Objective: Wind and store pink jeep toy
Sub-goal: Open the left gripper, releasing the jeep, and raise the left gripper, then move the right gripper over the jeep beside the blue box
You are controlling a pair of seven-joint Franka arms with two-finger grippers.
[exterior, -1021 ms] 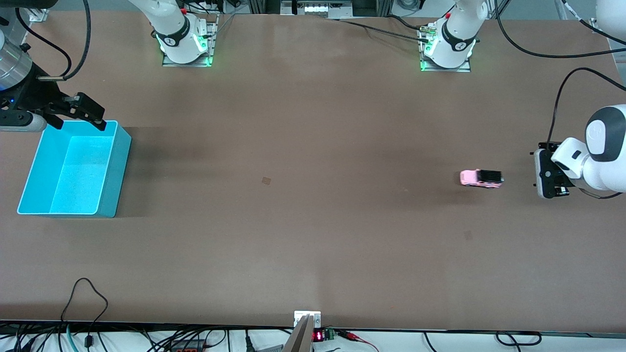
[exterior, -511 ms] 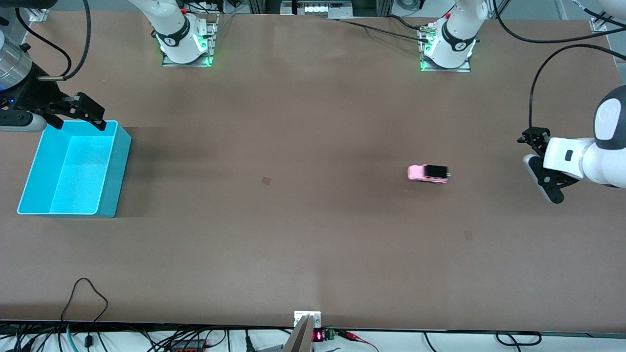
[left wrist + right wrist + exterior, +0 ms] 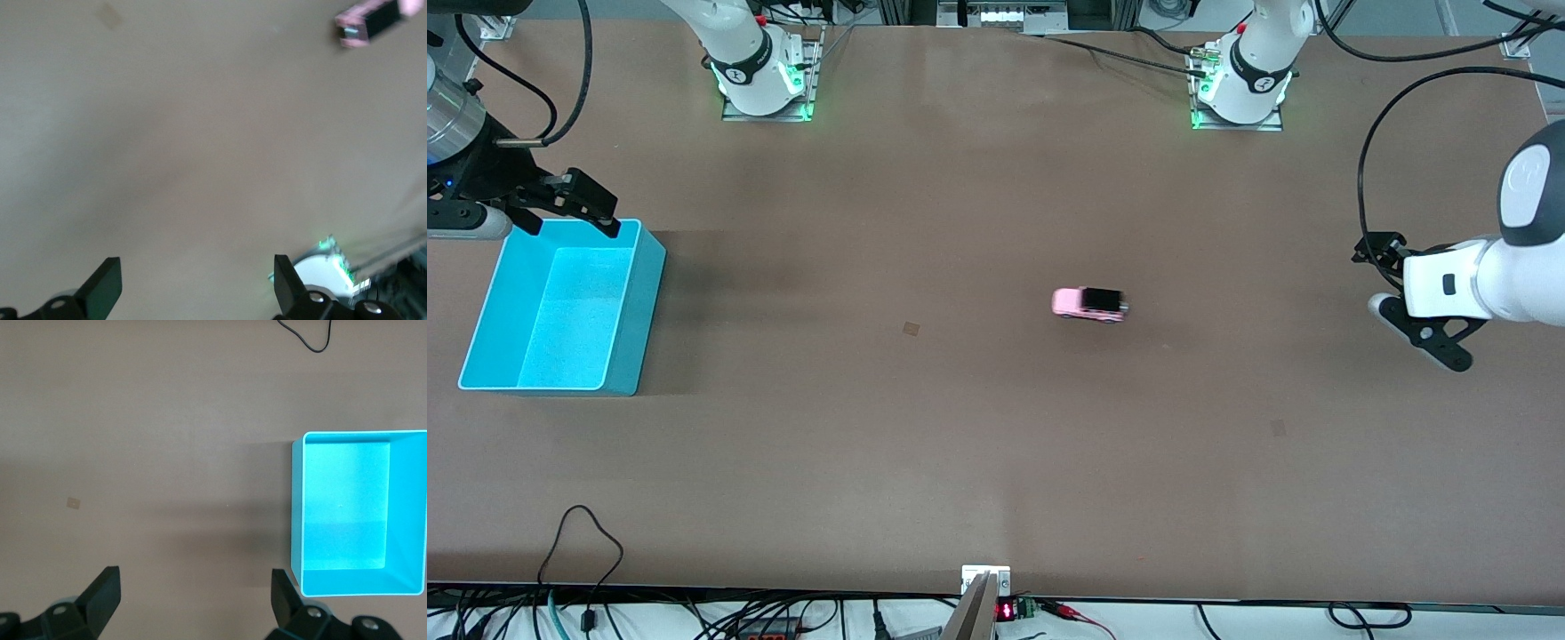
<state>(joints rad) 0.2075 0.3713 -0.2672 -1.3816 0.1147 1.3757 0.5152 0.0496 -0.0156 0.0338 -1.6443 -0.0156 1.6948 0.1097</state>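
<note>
The pink jeep toy (image 3: 1089, 304) stands alone on its wheels near the middle of the brown table, its pink nose toward the right arm's end. It also shows in the left wrist view (image 3: 370, 21). My left gripper (image 3: 1392, 289) is open and empty, up in the air near the left arm's end of the table, well apart from the jeep. My right gripper (image 3: 569, 218) is open and empty, over the rim of the cyan bin (image 3: 645, 311) that lies farthest from the front camera. The bin is empty; it also shows in the right wrist view (image 3: 297, 513).
A small square mark (image 3: 911, 328) lies on the table between the jeep and the bin. Another mark (image 3: 1278, 428) lies nearer to the front camera, toward the left arm's end. Cables hang along the table's front edge.
The jeep has rolled across the table from beside my left gripper toward the right arm's end. My left gripper has turned and drawn slightly away. The right arm has not moved.
</note>
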